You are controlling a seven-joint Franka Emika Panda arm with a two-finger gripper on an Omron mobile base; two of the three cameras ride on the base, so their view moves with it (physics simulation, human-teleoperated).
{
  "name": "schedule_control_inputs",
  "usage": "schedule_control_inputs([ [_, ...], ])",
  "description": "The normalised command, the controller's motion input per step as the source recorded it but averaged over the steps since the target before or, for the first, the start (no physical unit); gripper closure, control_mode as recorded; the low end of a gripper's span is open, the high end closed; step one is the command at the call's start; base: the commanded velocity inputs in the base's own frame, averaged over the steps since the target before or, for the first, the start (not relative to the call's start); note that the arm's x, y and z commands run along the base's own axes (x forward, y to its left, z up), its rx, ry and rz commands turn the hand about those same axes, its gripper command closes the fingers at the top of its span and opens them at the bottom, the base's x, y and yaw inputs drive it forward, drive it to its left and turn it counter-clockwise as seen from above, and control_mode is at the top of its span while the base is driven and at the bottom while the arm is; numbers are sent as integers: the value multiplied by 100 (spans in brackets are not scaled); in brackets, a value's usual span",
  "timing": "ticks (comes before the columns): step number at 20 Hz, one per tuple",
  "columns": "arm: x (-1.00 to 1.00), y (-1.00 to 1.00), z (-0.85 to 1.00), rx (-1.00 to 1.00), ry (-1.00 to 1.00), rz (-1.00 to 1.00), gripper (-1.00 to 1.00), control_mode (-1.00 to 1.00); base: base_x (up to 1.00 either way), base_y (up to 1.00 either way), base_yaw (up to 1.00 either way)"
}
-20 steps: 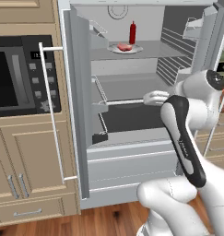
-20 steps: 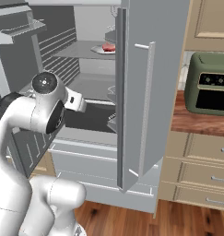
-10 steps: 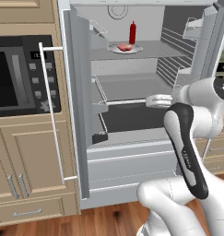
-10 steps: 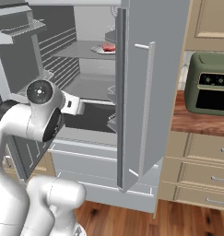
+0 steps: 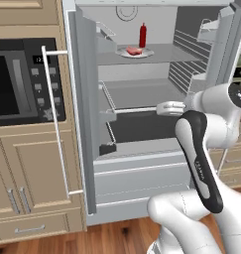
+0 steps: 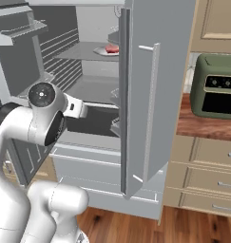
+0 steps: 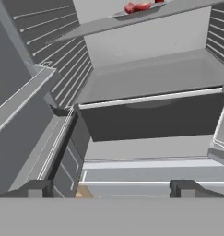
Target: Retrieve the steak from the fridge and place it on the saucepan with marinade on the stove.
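Fridge [image 5: 87, 149] doors open. Steak [image 5: 134, 50] sits on plate [image 5: 123, 51] on the upper shelf, toward its front edge, beside sauce bottle [image 5: 143, 35]. Gripper [image 7: 111, 188] open, empty, well below it. Steak looks light, soft, slippery; probably pinch its edges.

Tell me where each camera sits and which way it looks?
Left base view: behind the arm's left, facing the open fridge and microwave; arm at lower right.
Right base view: behind its right, facing fridge and toaster oven; arm at lower left.
Hand view: on the hand, looking into the fridge; open jaws at bottom.
All share the steak.
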Motion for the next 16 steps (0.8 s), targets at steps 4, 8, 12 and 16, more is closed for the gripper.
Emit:
schedule_control_inputs([
  [4, 0, 0, 0, 0, 0, 0, -100, 100, 44, 0, 0],
  [8, 0, 0, 0, 0, 0, 0, -100, 100, 54, 0, -1],
  [12, 0, 0, 0, 0, 0, 0, -100, 100, 59, 0, -2],
  [16, 0, 0, 0, 0, 0, 0, -100, 100, 56, 0, -4],
])
